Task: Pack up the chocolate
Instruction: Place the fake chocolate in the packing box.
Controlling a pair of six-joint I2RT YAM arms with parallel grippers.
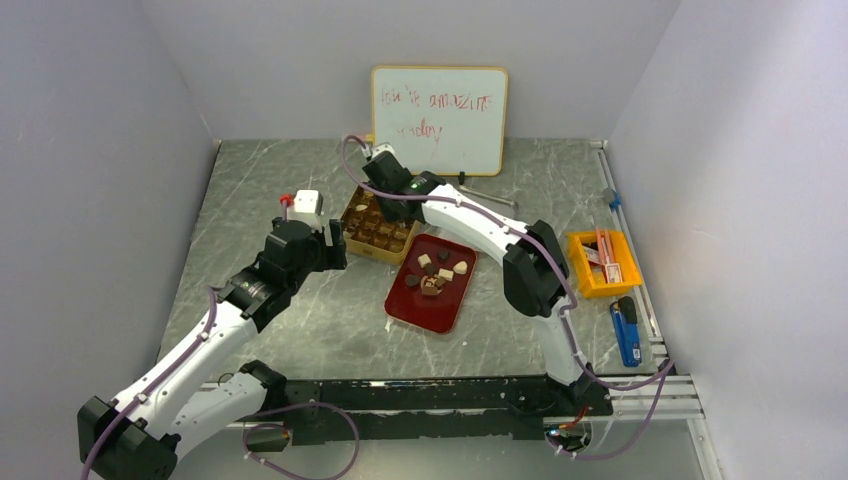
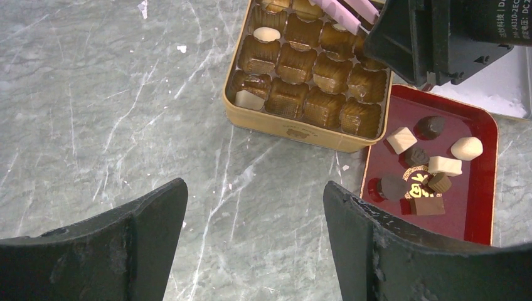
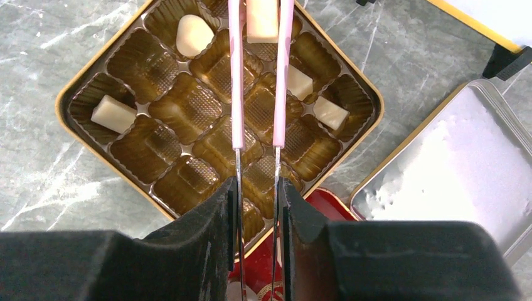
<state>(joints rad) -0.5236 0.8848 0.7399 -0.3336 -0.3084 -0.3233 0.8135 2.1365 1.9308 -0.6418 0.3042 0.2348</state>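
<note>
Right wrist view looks straight down into the gold tin [image 3: 188, 106]. Only here is it plain that the right pincer [image 3: 257, 185] is closed narrow on the pink tweezers [image 3: 236, 75]. Their two arms run up the middle of the frame with a cream piece [image 3: 262, 19] between them at the top edge; whether that piece hangs or rests in a cup cannot be told. Four more cream pieces lie in separate brown cups of the tin. A silver lid [image 3: 439, 169] lies at the right of the frame, just beside the tin

Left wrist view alone shows the left pincer [image 2: 254, 188] spread wide, with nothing between its fingers, above the marble surface [image 2: 94, 94] in the lower part of the frame. It also shows the red tray [image 2: 477, 200] at the right, just beside the tin's lower corner. The tray carries the loose chocolate [image 2: 444, 165]: dark, mid-brown and cream pieces bunched near its middle

Top external view adds the whiteboard [image 1: 440, 118] at the upper middle and a yellow bin [image 1: 577, 270] at the right of the frame
</note>
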